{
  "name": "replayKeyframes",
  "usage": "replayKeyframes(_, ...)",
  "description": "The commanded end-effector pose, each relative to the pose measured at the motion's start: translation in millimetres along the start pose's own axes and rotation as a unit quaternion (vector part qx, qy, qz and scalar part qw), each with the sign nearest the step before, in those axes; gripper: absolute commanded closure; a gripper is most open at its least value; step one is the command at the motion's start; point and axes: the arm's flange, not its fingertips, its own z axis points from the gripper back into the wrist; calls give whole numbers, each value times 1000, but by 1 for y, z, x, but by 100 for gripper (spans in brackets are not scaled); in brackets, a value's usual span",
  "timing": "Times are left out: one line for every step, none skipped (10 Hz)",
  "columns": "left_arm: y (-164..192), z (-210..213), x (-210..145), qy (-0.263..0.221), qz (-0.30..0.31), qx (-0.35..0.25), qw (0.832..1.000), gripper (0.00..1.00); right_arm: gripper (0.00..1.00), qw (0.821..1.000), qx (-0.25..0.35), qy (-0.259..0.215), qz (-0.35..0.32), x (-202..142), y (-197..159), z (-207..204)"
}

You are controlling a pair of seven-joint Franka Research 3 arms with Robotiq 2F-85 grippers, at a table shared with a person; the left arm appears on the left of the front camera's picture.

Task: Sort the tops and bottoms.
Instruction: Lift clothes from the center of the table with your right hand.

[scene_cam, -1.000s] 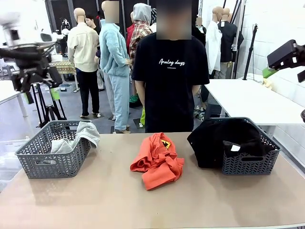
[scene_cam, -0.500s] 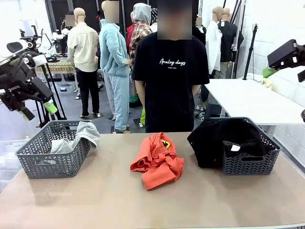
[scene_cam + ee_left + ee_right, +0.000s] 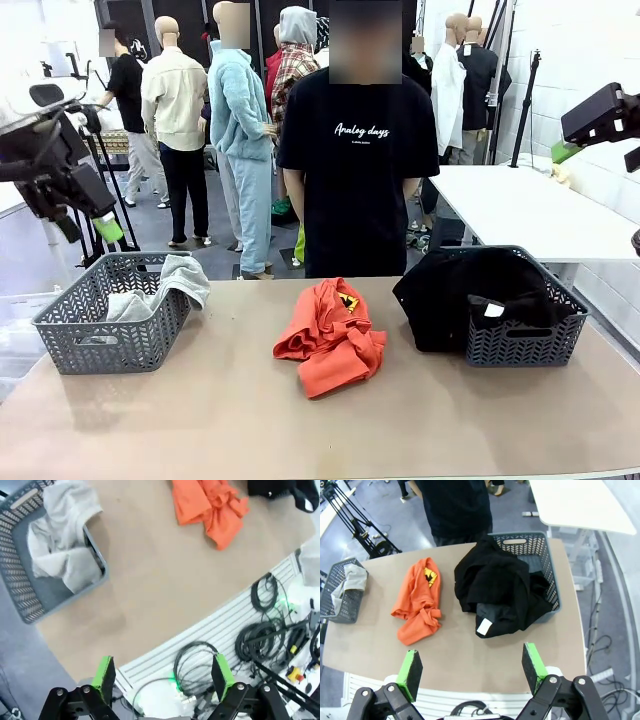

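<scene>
An orange-red top [image 3: 330,335] [image 3: 210,505] [image 3: 417,602] with a small yellow-and-black print lies crumpled at the middle of the table. A light grey top [image 3: 170,285] [image 3: 62,535] [image 3: 351,580] hangs over the rim of the left basket [image 3: 110,345]. The black bottoms [image 3: 470,290] [image 3: 500,592] spill over the left side of the right basket [image 3: 520,345]. My left gripper [image 3: 88,228] [image 3: 163,676] hangs open, high above the table's left end. My right gripper [image 3: 595,155] [image 3: 471,667] is open too, high at the right, holding nothing.
A person in a black T-shirt [image 3: 355,170] with white lettering stands at the table's far edge, arms down. Bare tabletop [image 3: 200,420] lies between and in front of the baskets. A white table [image 3: 530,210] stands behind at the right. Cables [image 3: 265,635] lie below the near edge.
My left arm has swung and tilted above the left basket, its fingers now slightly lower. The garments, the baskets and the right arm have not moved.
</scene>
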Motion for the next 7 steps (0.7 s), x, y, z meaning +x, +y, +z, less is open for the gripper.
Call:
replayKeyframes(6, -7, 5, 44, 30, -44, 998, 0, 0, 1000, 2, 5, 3, 0, -1, -1)
replayKeyframes(0, 0, 0, 0, 0, 0, 1000, 0, 0, 1000, 2, 5, 3, 0, -1, -1)
replayKeyframes(0, 0, 0, 0, 0, 0, 1000, 0, 0, 1000, 0, 0, 0, 0, 0, 0)
replayKeyframes(0, 0, 0, 0, 0, 0, 1000, 0, 0, 999, 23, 36, 1, 16, 1, -25)
replayKeyframes(0, 0, 0, 0, 0, 0, 1000, 0, 0, 996, 57, 70, 14, 25, 10, -50)
replayKeyframes(0, 0, 0, 0, 0, 0, 1000, 0, 0, 988, 91, 119, 36, 34, 19, -84)
replayKeyframes(0, 0, 0, 0, 0, 0, 1000, 0, 0, 980, 110, 155, 56, 42, 29, -118)
